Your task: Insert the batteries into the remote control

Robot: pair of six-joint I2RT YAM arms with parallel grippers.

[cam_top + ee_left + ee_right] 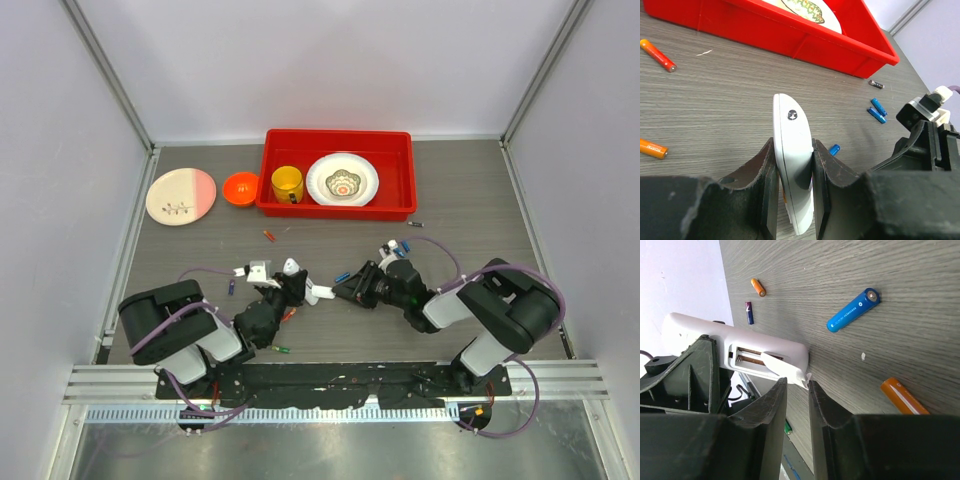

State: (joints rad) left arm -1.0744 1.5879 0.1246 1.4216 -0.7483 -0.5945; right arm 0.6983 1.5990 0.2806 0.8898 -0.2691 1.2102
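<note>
Left claw [792,147]: I am holding it clamped on the remote [790,120], which is standing edge-up between its fingers.
Remote's place: it is sitting near the middle of the desk [480,210], at 6 o'clock from the red tray [335,208].
Right claw [797,385]: its fingers are standing nearly together, and as far as I can tell they are pinching the tip of the cover [780,365].
Done: the cover is tilting up at one end, and the compartment [752,354] is showing open.
Left: I am seeing no battery in the compartment. The blue battery [852,310] is lying loose at 2 o'clock from the remote, the orange battery [902,397] nearer my right claw, and others are lying scattered.
Progress: I am judging this early, with fitting the batteries and closing the cover both waiting.
</note>
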